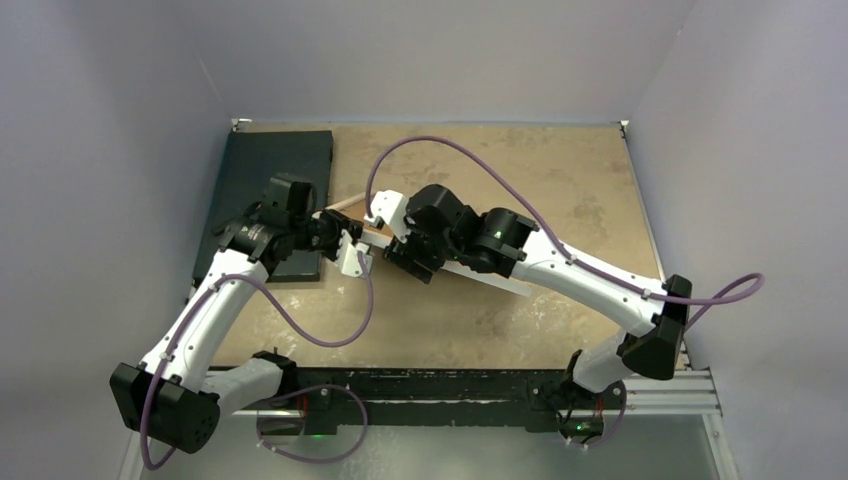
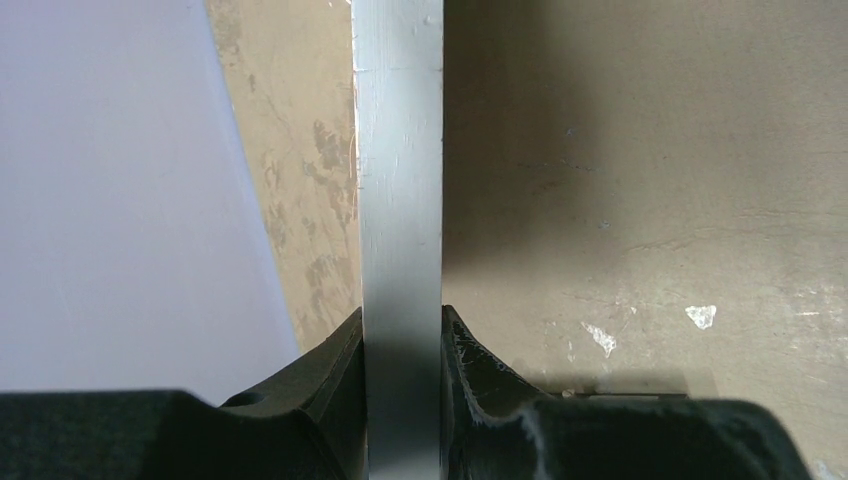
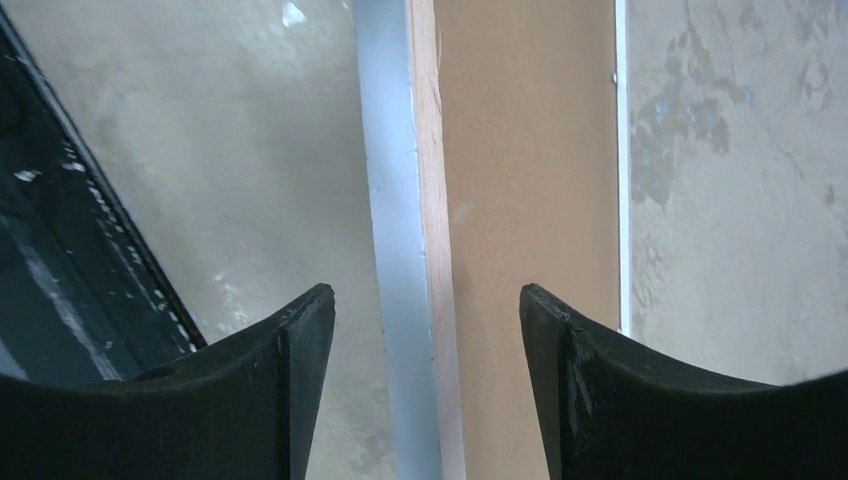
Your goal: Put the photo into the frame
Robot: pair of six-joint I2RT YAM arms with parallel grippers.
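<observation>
Quick count: two grippers, one frame, one black board, one brown backing panel. The frame [image 1: 505, 285] shows edge-on from above, just right of the black board [image 1: 270, 165], out in the middle of the worktop [image 1: 560, 190]. The left gripper [image 2: 403, 335] is clamped tight on one white rail of it. The right gripper [image 3: 425, 325] is spread wide, holding nothing, with the rail and the brown backing panel [image 3: 530, 150] showing in the gap.
</observation>
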